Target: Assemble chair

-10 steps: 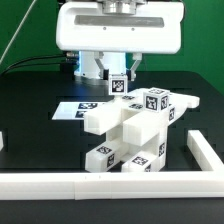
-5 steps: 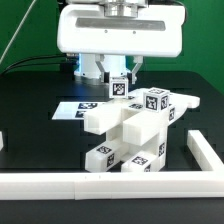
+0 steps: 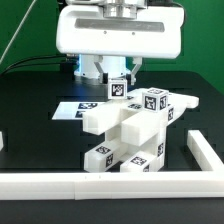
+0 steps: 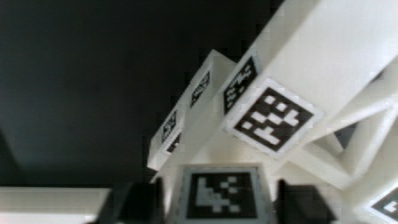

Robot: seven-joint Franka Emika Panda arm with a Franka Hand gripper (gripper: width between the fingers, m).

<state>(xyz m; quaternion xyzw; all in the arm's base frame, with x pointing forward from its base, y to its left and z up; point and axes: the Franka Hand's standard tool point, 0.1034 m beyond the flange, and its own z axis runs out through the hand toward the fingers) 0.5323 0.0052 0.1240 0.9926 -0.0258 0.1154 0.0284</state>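
Exterior and wrist views. I see the gripper (image 3: 118, 77) closed on a small tagged piece (image 3: 118, 87) at the back of the chair (image 3: 130, 135), which stands on the black table (image 3: 30, 120) between the marker board (image 3: 75, 110) and the border rail (image 3: 110, 183).

Chair (image 3: 130, 135): matte white, blocky, its pieces joined into one cluster, lying tipped over rather than standing.
Tags: small black-and-white squares faced outward on several blocks.
Place: on the black counter, close to its front edge, slightly toward the exterior view's right.
Top piece (image 3: 118, 87): a tagged block sank slightly at the rear, between my fingers (image 4: 128, 200).
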